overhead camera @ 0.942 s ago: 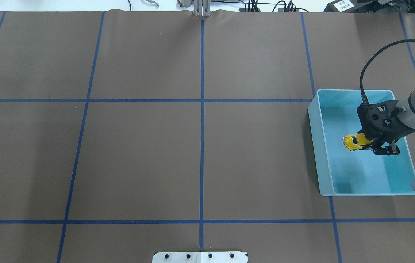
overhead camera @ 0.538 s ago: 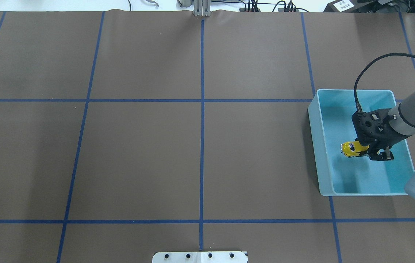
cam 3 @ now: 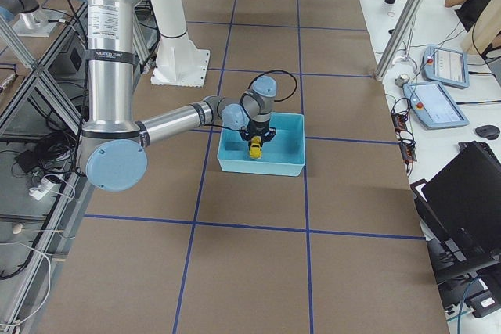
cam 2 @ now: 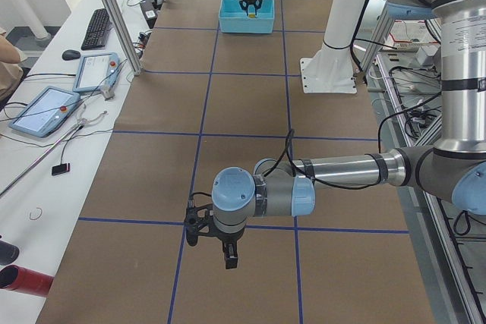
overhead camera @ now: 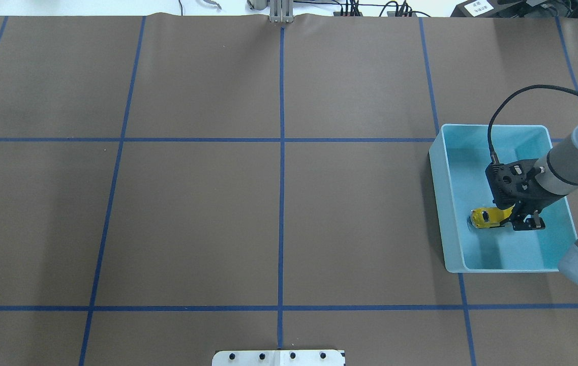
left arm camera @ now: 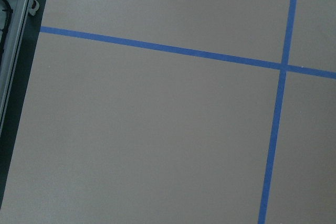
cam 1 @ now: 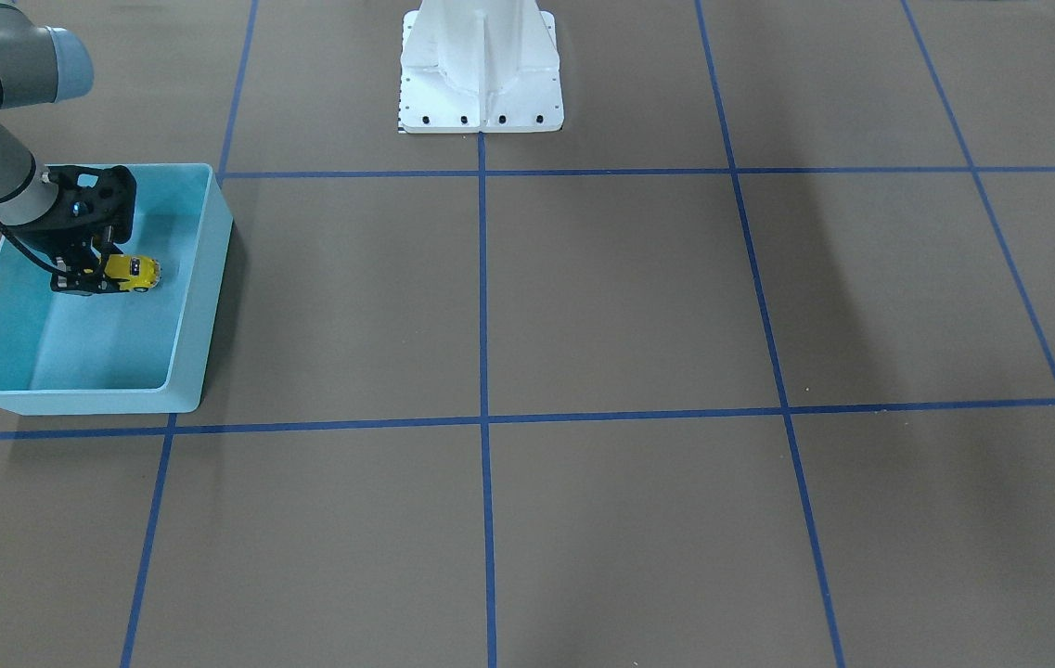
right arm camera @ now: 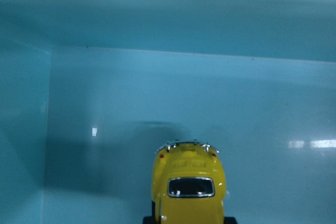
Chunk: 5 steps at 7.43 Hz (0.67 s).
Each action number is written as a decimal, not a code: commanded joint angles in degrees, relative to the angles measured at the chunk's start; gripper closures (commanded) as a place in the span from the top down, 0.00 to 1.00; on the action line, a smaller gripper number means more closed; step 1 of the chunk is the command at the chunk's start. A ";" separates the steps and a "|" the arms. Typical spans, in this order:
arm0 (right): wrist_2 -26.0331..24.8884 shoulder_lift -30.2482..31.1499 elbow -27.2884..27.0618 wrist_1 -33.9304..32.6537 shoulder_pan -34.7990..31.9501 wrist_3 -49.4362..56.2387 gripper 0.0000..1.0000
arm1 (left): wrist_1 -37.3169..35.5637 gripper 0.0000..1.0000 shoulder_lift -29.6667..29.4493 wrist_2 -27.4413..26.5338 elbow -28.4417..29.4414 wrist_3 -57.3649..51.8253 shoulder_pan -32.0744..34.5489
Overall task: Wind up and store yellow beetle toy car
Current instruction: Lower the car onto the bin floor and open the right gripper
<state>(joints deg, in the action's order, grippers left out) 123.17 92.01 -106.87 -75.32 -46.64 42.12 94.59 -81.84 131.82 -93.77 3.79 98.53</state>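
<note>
The yellow beetle toy car (overhead camera: 486, 217) is between the fingers of my right gripper (overhead camera: 516, 219), which is opening to let it go. The car is low inside the light blue bin (overhead camera: 437, 203), tail toward the bin's left wall, close over the floor. I cannot tell whether it touches. The front-facing view shows the car (cam 1: 134, 271) and gripper (cam 1: 86, 276) inside the bin (cam 1: 200, 306). The right wrist view shows the car's roof and window (right arm camera: 189, 184) above the bin floor (right arm camera: 131, 103). My left gripper (cam 2: 213, 246) shows only in the exterior left view, above the table; I cannot tell its state.
The brown table is marked with a grid of blue tape lines (overhead camera: 281, 152). The robot's white base plate (cam 1: 481, 70) stands at the table's middle edge. The left wrist view shows table, tape and a piece of metal frame.
My right gripper has moved down and slightly left inside the bin with the car and is now opening. The car now sits lower, closer to the bin floor.
</note>
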 commanded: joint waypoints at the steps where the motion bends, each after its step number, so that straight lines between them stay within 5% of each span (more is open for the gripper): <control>1: 1.45 -0.17 -0.71 0.00 -0.12 -0.64 1.00 | 0.07 1.00 0.01 0.02 0.08 -0.01 -0.01; 3: 2.94 -0.34 -7.27 -0.43 -3.86 -6.67 1.00 | 0.16 1.00 0.01 -0.07 0.08 -0.01 0.08; 5: 13.36 -0.78 -7.74 -2.19 -13.95 -17.54 1.00 | 0.16 1.00 0.01 0.02 -0.01 -0.01 -0.01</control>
<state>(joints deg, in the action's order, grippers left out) 130.42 91.37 -113.92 -76.75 -54.30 31.70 94.74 -81.83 131.81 -93.70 3.78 98.55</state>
